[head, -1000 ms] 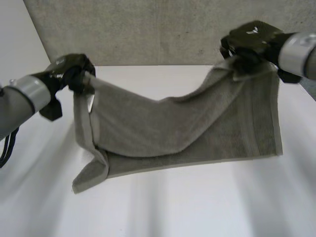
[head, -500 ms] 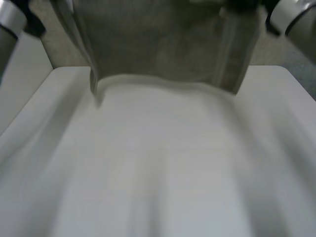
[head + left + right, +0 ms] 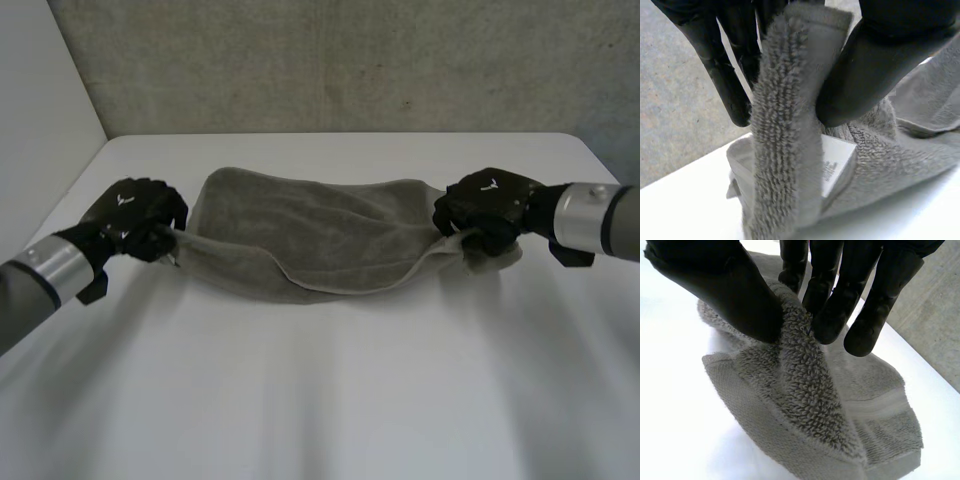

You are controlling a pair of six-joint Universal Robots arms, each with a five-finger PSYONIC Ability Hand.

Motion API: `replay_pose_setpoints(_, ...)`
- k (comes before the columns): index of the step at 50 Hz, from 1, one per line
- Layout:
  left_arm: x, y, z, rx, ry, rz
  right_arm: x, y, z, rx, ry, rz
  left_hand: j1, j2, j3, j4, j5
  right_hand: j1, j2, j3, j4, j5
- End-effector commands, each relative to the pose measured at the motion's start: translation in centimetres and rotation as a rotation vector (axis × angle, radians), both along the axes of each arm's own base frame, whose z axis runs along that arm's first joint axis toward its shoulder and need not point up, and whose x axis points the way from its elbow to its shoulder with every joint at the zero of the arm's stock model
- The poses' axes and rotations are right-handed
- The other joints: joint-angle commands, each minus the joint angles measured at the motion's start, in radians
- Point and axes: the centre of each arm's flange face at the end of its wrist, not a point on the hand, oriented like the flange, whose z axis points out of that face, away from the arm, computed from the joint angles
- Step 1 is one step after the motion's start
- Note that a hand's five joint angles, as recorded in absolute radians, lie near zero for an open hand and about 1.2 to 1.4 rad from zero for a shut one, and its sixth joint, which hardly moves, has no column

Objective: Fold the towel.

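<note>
Left hand (image 3: 135, 215) pinches the towel (image 3: 310, 235) at its left end, thumb against fingers on a strip of hem; right hand (image 3: 485, 205) pinches the right end the same way. The risk, as I judge it, is that each grip takes only a thin bunch of pile, so an outward pull or uneven lift could slip one end free and skew the fold. Between the two hands the towel lies doubled and rumpled on the white tabletop (image 3: 330, 400), its ends bunched at the fingertips.
</note>
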Motion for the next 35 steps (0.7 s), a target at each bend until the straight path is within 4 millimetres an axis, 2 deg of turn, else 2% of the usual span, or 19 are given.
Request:
replay_pose_setpoints(1,-0.3,3.5,-1.5,0.059,-0.023,-0.013,-0.4,2.5,-3.4,0.079,0.008,0.001,-0.343,-0.339,-0.342,-0.340,-0.354,0.057,0.070,0.058,0.057,0.034)
replay_pose_setpoints(4,-0.6,4.4,-1.8,0.039,-0.065,-0.035,-0.3,2.8,-4.0,0.096,0.009,0.003,-0.477,-0.473,-0.476,-0.473,-0.487,0.043,0.056,0.045,0.043,0.021)
replay_pose_setpoints(6,-0.8,5.3,-2.6,-0.030,-0.182,-0.070,-0.3,2.9,-5.2,0.112,0.011,0.001,-0.620,-0.616,-0.619,-0.617,-0.630,-0.249,-0.236,-0.247,-0.249,-0.271)
replay_pose_setpoints(7,-0.8,5.4,-2.6,-0.030,-0.183,-0.071,-0.3,2.9,-5.2,0.112,0.011,0.001,-0.620,-0.616,-0.620,-0.617,-0.631,-0.250,-0.237,-0.249,-0.250,-0.273)
replay_pose_setpoints(9,-0.8,5.8,-3.2,-0.092,-0.299,-0.095,-0.3,2.8,-5.6,0.106,0.012,-0.004,-0.699,-0.695,-0.698,-0.696,-0.710,-0.437,-0.425,-0.436,-0.437,-0.460)
replay_pose_setpoints(10,-0.8,5.8,-3.2,-0.092,-0.300,-0.095,-0.3,2.8,-5.6,0.106,0.012,-0.004,-0.700,-0.696,-0.699,-0.697,-0.710,-0.438,-0.425,-0.437,-0.438,-0.461)
replay_pose_setpoints(12,-0.8,6.5,-3.5,-0.099,-0.374,-0.125,-0.5,3.1,-5.7,0.105,0.012,-0.008,-0.738,-0.734,-0.737,-0.735,-0.748,-0.608,-0.595,-0.606,-0.607,-0.630)
replay_pose_setpoints(13,-0.8,6.5,-3.5,-0.099,-0.374,-0.125,-0.5,3.1,-5.7,0.105,0.012,-0.008,-0.738,-0.734,-0.737,-0.735,-0.748,-0.609,-0.596,-0.607,-0.608,-0.631)
replay_pose_setpoints(14,-0.8,6.8,-3.5,-0.074,-0.388,-0.136,-0.6,3.2,-5.6,0.101,0.012,-0.012,-0.767,-0.763,-0.766,-0.764,-0.778,-0.768,-0.756,-0.767,-0.768,-0.791)
replay_pose_setpoints(15,-0.8,6.8,-3.5,-0.074,-0.388,-0.136,-0.6,3.2,-5.6,0.101,0.012,-0.012,-0.767,-0.763,-0.766,-0.764,-0.778,-0.770,-0.757,-0.768,-0.770,-0.793)
replay_pose_setpoints(16,-0.7,7.0,-3.2,-0.046,-0.384,-0.141,-0.6,3.4,-5.3,0.087,0.008,-0.011,-0.796,-0.792,-0.795,-0.793,-0.807,-0.886,-0.873,-0.885,-0.886,-0.909)
replay_pose_setpoints(20,-0.9,7.6,-2.4,-0.006,-0.366,-0.151,-0.7,4.0,-4.4,0.023,-0.025,-0.036,-0.817,-0.813,-0.816,-0.814,-0.828,-1.086,-1.073,-1.085,-1.086,-1.109)
replay_pose_setpoints(23,-1.0,7.8,-2.0,-0.016,-0.360,-0.150,-0.8,4.0,-3.8,-0.004,-0.046,-0.065,-0.817,-0.813,-0.816,-0.814,-0.828,-1.131,-1.118,-1.130,-1.131,-1.154)
replay_pose_setpoints(30,-2.0,8.6,-1.6,0.019,-0.311,-0.149,-1.8,4.6,-2.3,-0.148,-0.136,-0.256,-0.800,-0.796,-0.799,-0.796,-0.810,-1.152,-1.139,-1.150,-1.151,-1.174)
replay_pose_setpoints(35,-1.8,8.5,-2.1,0.043,-0.325,-0.093,-2.7,5.8,-3.1,-0.185,-0.111,-0.374,-0.791,-0.787,-0.790,-0.788,-0.801,-1.165,-1.152,-1.163,-1.165,-1.187)
